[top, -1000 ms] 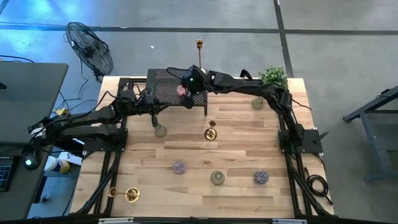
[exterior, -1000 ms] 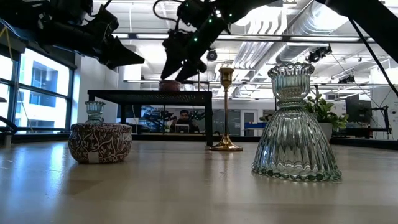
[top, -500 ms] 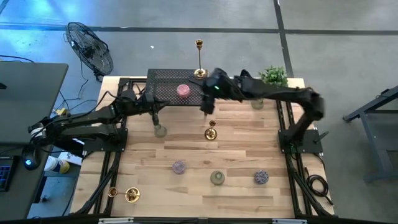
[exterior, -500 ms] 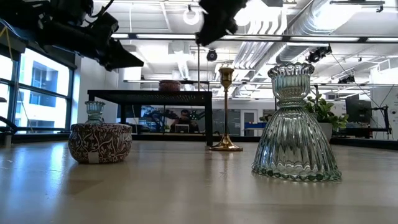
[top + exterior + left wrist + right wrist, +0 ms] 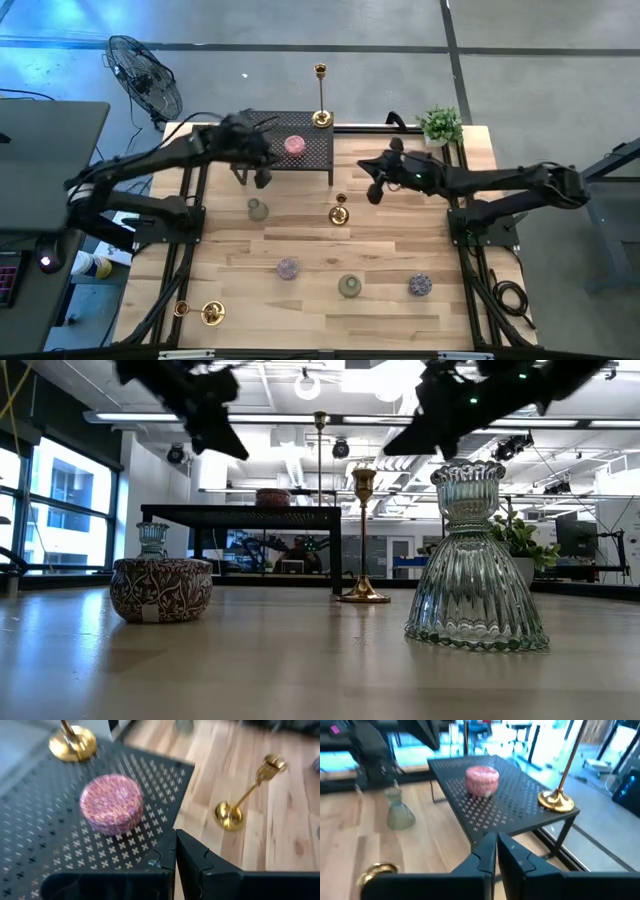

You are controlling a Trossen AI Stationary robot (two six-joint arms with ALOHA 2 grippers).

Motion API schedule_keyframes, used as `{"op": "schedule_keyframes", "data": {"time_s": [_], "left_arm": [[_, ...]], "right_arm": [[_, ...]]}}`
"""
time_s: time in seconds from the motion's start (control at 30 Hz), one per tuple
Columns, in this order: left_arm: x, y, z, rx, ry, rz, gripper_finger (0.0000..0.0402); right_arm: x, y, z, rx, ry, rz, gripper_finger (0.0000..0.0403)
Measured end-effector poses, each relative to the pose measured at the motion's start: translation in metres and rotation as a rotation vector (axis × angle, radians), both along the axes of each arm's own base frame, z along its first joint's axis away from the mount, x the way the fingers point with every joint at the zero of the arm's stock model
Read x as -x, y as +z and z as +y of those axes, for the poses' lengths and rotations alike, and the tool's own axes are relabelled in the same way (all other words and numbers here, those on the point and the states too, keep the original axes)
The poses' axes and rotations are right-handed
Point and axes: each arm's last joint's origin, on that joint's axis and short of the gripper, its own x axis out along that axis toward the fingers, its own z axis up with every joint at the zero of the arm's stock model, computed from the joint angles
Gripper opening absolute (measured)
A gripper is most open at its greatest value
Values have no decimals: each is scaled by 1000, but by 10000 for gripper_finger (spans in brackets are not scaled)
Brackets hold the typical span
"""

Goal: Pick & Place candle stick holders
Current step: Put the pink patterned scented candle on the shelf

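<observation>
A pink candle stick holder (image 5: pixel 295 145) stands on its flat base on the black mesh rack (image 5: pixel 265 130), beside a tall gold candlestick (image 5: pixel 321 117) at the rack's far right corner. My left gripper (image 5: pixel 262 179) hovers shut over the rack's near edge, close to the pink holder (image 5: pixel 112 803). My right gripper (image 5: pixel 374 192) is shut in the air to the right of the rack and faces it (image 5: pixel 496 845). On the table stand another gold candlestick (image 5: pixel 339 213), glass holders (image 5: pixel 257 209) (image 5: pixel 349 286) and purple holders (image 5: pixel 288 268) (image 5: pixel 420 285). A third gold candlestick (image 5: pixel 205 313) stands at the near left.
A small potted plant (image 5: pixel 440 124) stands at the far right corner. A fan (image 5: pixel 145 78) stands on the floor beyond the far left corner. In the low view a glass holder (image 5: pixel 476 560) and a purple holder (image 5: pixel 160 588) stand close to the camera.
My right gripper has drawn back from the pink holder toward the table's right edge and has shut. The holder stays on the rack. My left gripper has turned almost in place over the rack's near edge.
</observation>
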Motion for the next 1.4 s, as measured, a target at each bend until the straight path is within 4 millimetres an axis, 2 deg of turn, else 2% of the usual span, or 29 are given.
{"op": "schedule_keyframes", "data": {"time_s": [0.17, 0.37, 0.57, 0.7, 0.9, 1.3, 1.4], "left_arm": [[-30, 19, 16, 121, 51, 159, 64], [-51, 36, 25, 166, 116, 270, 175], [-60, 31, 31, 161, 155, 303, 288], [-64, 23, 35, 108, 162, 356, 333], [-71, 16, 42, 9, 195, 405, 350], [-76, 15, 46, -17, 194, 372, 351], [-80, 10, 47, -3, 184, 386, 351]], "right_arm": [[14, -9, 10, 18, 30, -87, 18], [17, -13, 19, 53, 76, -86, 2], [16, -12, 22, 68, 94, -90, 2], [16, -12, 22, 72, 94, -94, 3], [16, -10, 22, 76, 94, -111, 1], [15, -10, 23, 70, 113, -109, 2], [15, -10, 23, 65, 119, -111, 1]]}}
